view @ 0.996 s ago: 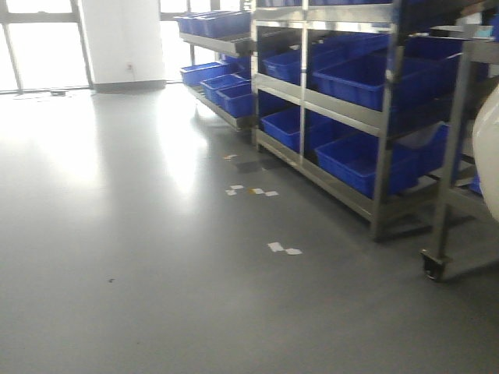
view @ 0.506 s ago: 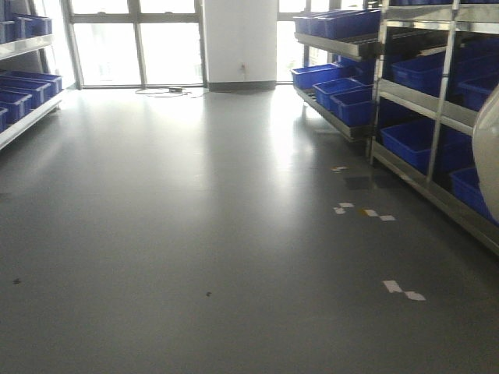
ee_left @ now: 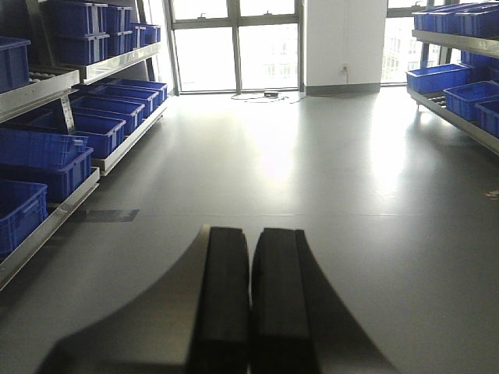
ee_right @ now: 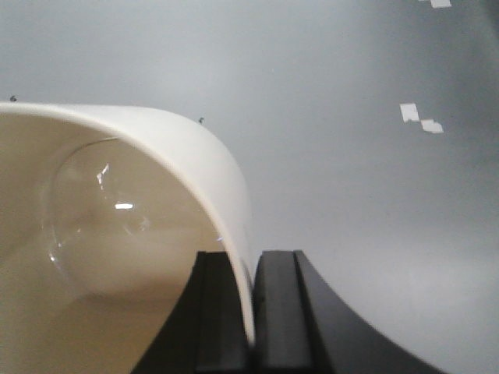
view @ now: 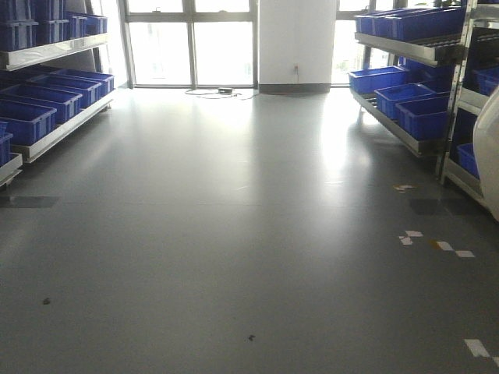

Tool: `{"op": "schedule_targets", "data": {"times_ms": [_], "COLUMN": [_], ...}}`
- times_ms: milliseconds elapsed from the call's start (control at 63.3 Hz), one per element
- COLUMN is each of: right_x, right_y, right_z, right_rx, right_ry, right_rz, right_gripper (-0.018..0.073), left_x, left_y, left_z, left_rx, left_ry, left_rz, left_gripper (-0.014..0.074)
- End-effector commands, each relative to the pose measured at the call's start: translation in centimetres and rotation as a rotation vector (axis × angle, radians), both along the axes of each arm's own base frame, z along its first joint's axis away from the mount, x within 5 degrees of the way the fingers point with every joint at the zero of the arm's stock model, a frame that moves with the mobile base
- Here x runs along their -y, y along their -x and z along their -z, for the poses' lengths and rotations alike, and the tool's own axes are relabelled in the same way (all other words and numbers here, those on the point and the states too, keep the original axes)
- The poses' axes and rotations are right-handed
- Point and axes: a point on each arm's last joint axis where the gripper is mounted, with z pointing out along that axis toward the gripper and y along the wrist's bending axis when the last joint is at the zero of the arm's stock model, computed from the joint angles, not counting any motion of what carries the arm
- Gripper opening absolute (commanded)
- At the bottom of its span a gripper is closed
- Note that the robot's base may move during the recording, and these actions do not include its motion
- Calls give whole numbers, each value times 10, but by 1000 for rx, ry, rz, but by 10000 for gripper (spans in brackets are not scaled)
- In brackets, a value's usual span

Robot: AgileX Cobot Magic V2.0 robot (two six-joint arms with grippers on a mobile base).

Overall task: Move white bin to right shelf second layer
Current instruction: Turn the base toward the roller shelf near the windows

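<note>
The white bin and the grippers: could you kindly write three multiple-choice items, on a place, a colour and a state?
1. Where is the white bin? A on the floor; B in the right gripper; C on a trolley.
2. The crates on the shelves are: A red; B blue; C green.
3. The left gripper is: A open; B shut on a crate; C shut, empty.
1 B: its wall sits between the fingers.
2 B: every crate in view is blue.
3 C: its fingers meet, nothing between.
</note>
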Motion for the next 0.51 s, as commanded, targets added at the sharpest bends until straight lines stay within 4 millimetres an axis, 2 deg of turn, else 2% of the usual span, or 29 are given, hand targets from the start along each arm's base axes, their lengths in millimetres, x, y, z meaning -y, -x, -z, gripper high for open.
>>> {"op": "schedule_targets", "data": {"times_ms": [0,490], "right_x": [1,1], "right_y": [-4,-4], "right_z": [-18,-18], "right_rx": [119,119], "right_ry": [-5,-5], "right_rz": [16,16], "right_gripper": [58,58], "left_x": [0,0], "left_y": [0,0], "left_z": [4,4], "left_rx": [60,60], "left_ry": [10,10], "left_rz": [-3,-3], "left_gripper": [85,85]}}
